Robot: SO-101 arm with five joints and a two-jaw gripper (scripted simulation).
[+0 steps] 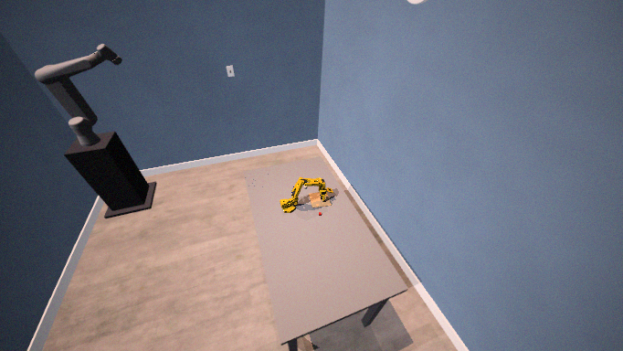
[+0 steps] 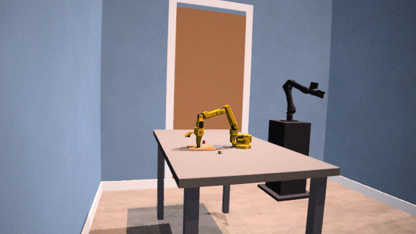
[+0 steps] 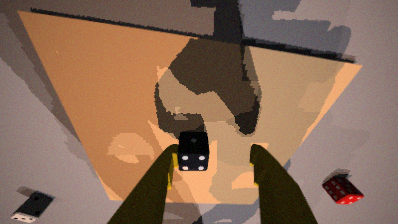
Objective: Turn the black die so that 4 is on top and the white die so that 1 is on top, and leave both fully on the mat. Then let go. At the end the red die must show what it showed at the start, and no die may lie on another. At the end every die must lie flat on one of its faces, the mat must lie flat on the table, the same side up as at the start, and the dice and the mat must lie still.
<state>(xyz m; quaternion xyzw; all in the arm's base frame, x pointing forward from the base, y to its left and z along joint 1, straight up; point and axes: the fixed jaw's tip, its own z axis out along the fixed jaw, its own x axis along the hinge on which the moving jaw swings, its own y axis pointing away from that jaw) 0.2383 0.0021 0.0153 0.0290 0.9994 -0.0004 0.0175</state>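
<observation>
The black die [image 3: 193, 151] is on the orange mat [image 1: 315, 196] [image 2: 210, 148] [image 3: 85, 75]. Its lit face with four pips seems to be up; a darker face with one pip faces the wrist camera. My gripper [image 1: 324, 200] [image 2: 198, 146] [image 3: 215, 152] is open around it, the left finger close beside the die, the right finger clear of it. The white die [image 2: 219, 152] [image 3: 33, 206] lies off the mat; its bright top face shows pips, too blurred to count. The red die [image 1: 320, 214] [image 2: 204, 141] [image 3: 343, 189] lies off the mat's other side, its bright top face showing several pips.
The mat lies on the grey table [image 1: 311, 265] [image 2: 244, 161]. My arm's yellow base [image 1: 288, 206] [image 2: 243, 141] stands on the table beside the mat. A second arm on a dark pedestal [image 1: 110, 169] [image 2: 290, 152] stands away from the table. Arm shadows cross the mat.
</observation>
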